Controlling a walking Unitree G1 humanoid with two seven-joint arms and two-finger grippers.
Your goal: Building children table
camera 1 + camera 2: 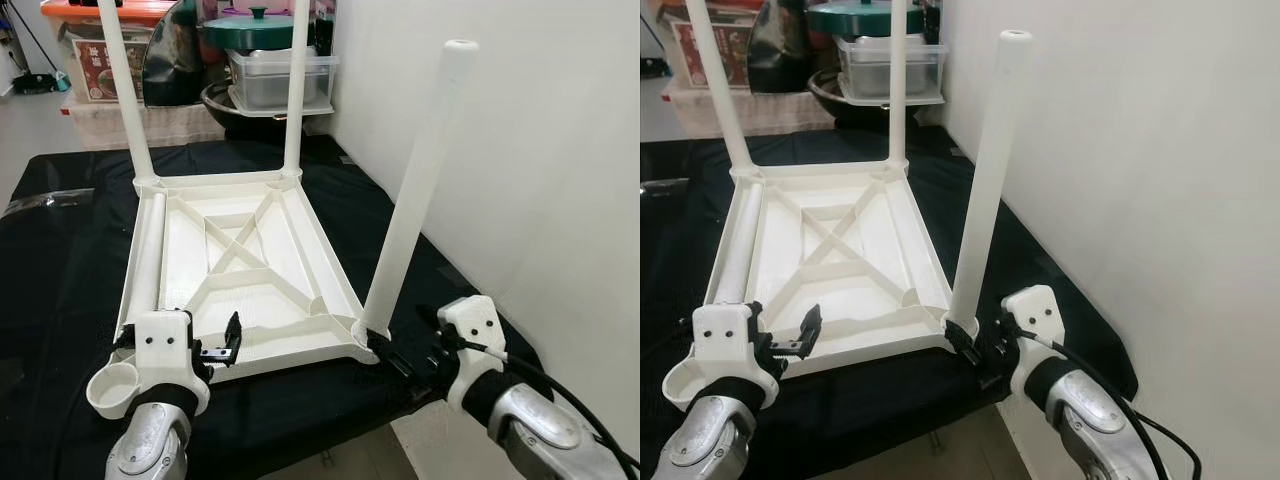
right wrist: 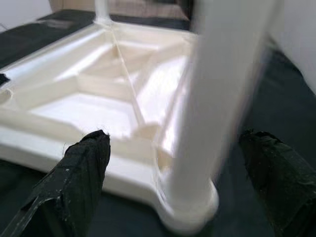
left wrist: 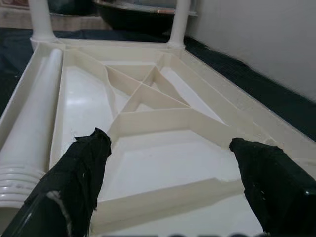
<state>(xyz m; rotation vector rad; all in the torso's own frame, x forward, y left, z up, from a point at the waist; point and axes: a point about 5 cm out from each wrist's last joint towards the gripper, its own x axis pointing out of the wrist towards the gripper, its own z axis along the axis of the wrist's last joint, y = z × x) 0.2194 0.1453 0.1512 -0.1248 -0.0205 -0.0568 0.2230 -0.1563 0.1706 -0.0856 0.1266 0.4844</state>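
White plastic tabletop [image 1: 240,280] is laid upside down on black cloth [image 1: 60,300]. At its near right corner, a leg [image 1: 415,190] is straddled by the right gripper [image 2: 177,163], fingers apart. At its near edge, the left gripper [image 3: 168,168] is spread. No writing can be read.

Open right pincer [image 2: 182,163] straddles the blurred upright leg [image 2: 217,98] on the upturned tabletop [image 2: 89,94].

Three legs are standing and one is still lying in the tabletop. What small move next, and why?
Probably move the open left gripper onto the loose white plastic leg lying in the upturned white tabletop; the near-left corner socket is empty, and the right gripper straddles the upright near-right leg.
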